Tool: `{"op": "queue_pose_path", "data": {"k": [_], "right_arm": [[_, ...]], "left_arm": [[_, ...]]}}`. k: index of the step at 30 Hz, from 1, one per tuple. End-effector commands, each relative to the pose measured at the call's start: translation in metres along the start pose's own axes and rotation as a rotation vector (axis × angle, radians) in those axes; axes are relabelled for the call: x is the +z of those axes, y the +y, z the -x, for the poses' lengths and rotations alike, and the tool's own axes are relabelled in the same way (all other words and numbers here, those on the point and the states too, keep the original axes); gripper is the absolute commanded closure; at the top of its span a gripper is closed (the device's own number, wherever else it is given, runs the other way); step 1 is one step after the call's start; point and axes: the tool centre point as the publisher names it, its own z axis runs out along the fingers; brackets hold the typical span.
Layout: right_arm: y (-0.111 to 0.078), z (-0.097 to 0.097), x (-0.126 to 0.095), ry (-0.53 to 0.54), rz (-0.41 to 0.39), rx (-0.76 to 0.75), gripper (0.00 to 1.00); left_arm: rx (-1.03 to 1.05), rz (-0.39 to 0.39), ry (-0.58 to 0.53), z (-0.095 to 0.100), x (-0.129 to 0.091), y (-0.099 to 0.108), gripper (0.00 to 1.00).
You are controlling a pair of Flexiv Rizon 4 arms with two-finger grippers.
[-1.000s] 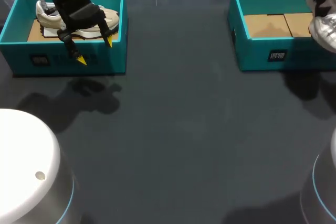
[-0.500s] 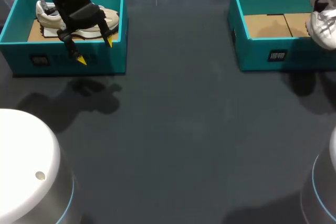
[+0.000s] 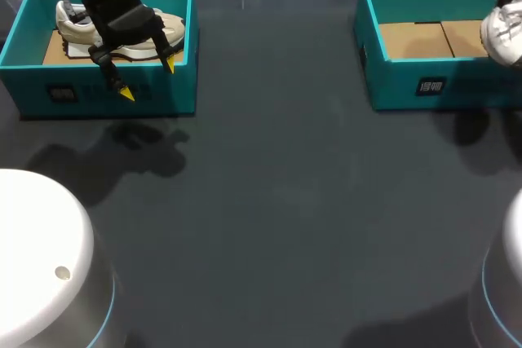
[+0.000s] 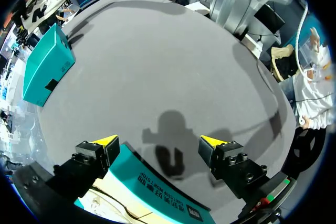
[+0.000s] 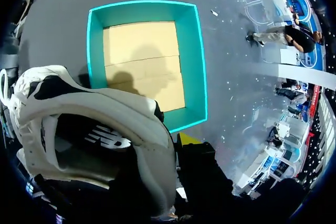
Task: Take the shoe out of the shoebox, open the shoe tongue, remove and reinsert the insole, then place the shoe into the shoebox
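A beige shoe lies in the left teal shoebox at the table's far left. My left gripper hangs open over that box's front wall, nothing between its fingers. At the far right, my right gripper is shut on the collar of a white and black shoe, only one yellow fingertip showing past it. That shoe hangs over the right end of the right teal shoebox. This box's cardboard floor is bare.
The wide dark tabletop stretches between the two boxes. The white bases of my arms stand at the near left corner and the near right corner.
My right arm has carried the white shoe a little farther back and to the right over its box. The left arm has kept still.
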Motion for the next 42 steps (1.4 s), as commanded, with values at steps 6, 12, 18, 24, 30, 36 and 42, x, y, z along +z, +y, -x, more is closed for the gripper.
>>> {"op": "queue_pose_path", "data": {"k": [6,12,18,24,30,36,42], "right_arm": [[-0.004,-0.011,-0.009,0.041,-0.1,0.483,1.0],[-0.004,-0.011,-0.009,0.041,-0.1,0.483,1.0],[-0.005,-0.009,-0.005,0.024,-0.188,0.651,1.0],[-0.011,-0.014,-0.002,-0.058,-0.213,0.797,1.0],[-0.025,-0.031,0.001,-0.084,-0.262,0.956,1.0],[-0.031,-0.035,-0.001,-0.058,-0.29,1.031,1.0],[-0.031,-0.035,-0.001,-0.058,-0.29,1.031,1.0]], "left_arm": [[0.001,0.002,0.0,-0.001,0.0,0.0,0.0],[0.001,0.002,0.0,-0.001,0.0,0.0,0.0],[0.001,0.002,0.0,-0.001,0.0,0.0,0.0],[0.001,0.002,0.0,-0.001,0.0,0.0,0.0],[0.001,0.002,0.0,-0.001,0.0,0.0,0.0],[0.001,0.002,0.0,-0.001,0.0,0.0,0.0],[0.001,0.002,0.0,-0.001,0.0,0.0,0.0]]}}
